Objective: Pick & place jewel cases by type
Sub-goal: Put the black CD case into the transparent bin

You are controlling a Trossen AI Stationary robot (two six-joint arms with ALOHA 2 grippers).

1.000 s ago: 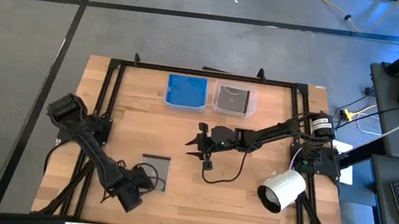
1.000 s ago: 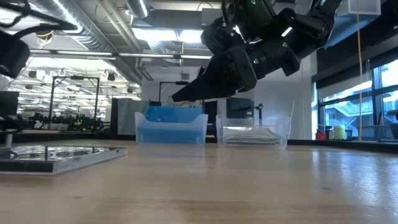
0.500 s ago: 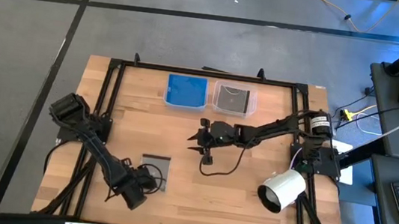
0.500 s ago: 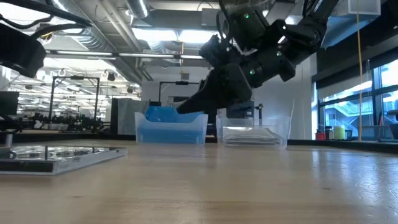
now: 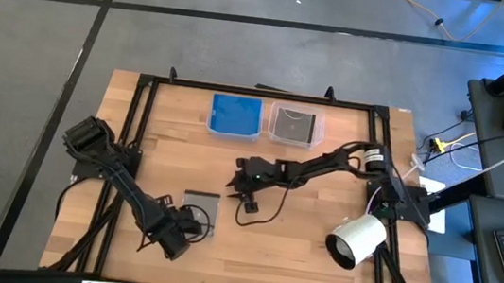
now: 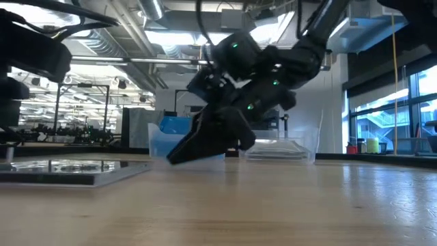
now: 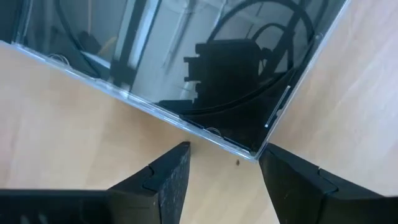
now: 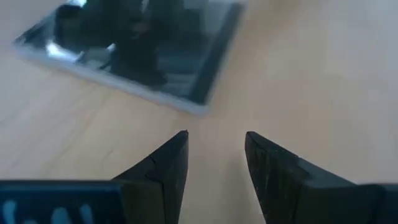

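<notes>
A dark jewel case is lying flat on the wooden table toward its front left, with the left gripper sitting just at its near corner, fingers parted and holding nothing. The right gripper is hovering low just beside the case's right edge, its fingers also spread and empty. A blue tub and a clear tub holding another dark case are standing at the table's far edge.
</notes>
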